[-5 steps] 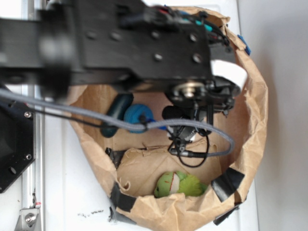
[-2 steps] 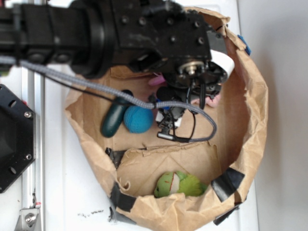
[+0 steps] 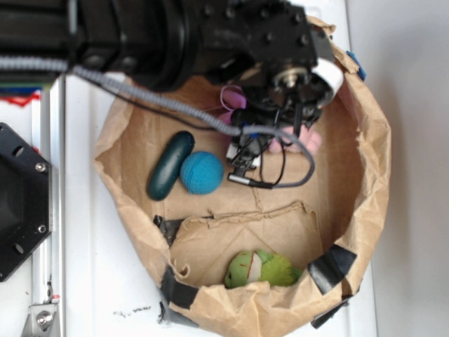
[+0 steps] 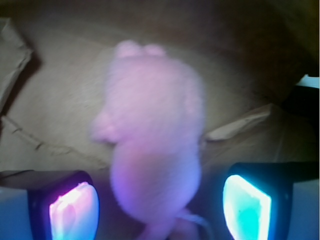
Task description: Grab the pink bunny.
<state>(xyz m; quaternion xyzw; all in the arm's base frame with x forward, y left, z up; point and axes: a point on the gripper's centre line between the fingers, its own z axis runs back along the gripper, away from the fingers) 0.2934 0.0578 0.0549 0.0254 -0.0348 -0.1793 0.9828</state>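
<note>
The pink bunny [image 4: 150, 135] fills the middle of the wrist view, lying on brown paper, its lower end reaching down between my two glowing fingers [image 4: 74, 212]. My gripper [image 4: 160, 210] is open, with a gap on each side of the plush. In the exterior view my gripper [image 3: 280, 130] hangs low inside the paper bag [image 3: 365, 161] at its upper right, and only pink bits of the bunny [image 3: 310, 142] show beside and under it.
Inside the bag lie a blue ball [image 3: 201, 173] and a dark teal oblong toy [image 3: 170, 166] to the left, and a green plush toy [image 3: 263, 269] at the bottom behind a paper fold. The black arm and its grey cable [image 3: 161, 98] cross the top.
The arm has shifted slightly toward the top of the bag and come down over the bunny. The ball and the teal toy, once partly covered, now show fully.
</note>
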